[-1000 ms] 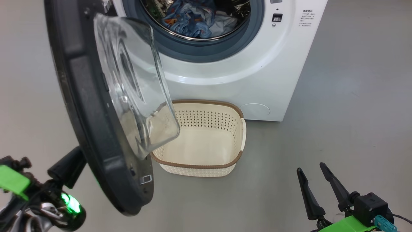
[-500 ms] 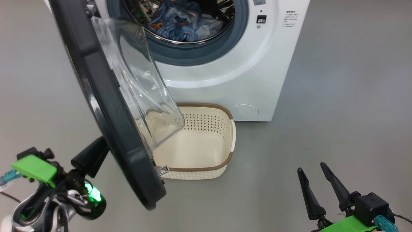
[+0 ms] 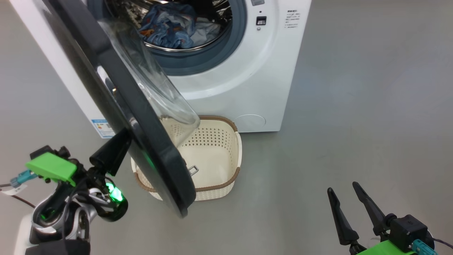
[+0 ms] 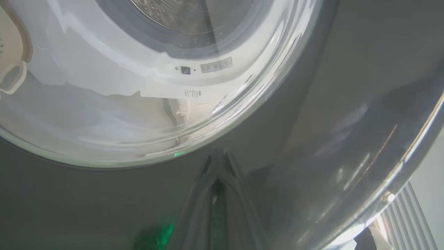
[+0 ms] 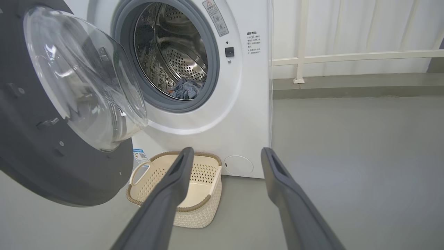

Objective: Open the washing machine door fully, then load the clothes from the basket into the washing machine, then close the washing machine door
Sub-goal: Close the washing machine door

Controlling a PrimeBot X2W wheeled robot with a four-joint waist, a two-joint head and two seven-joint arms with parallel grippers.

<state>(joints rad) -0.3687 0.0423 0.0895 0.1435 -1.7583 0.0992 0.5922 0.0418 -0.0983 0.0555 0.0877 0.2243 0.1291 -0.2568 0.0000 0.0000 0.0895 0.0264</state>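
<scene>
left pincer closed; right pincer wide | grey floor; white railing

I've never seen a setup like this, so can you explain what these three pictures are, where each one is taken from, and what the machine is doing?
This is a wheeled robot with two arms, each ending in a two-fingered claw. One picture comes from a camera on its head, looking down; the other two come from cameras on its wrists, looking along each claw's fingers.

In the head view, a white washer stands on a grey floor, its round door swung partway open. Blue and white clothes lie in the drum. A cream basket sits on the floor in front, with nothing in it.

The left claw is shut and sits against the door's outer face, holding nothing. Its wrist view is right up against the dark rim and glass. The right claw is open, holds nothing, and hangs off to the side.
</scene>
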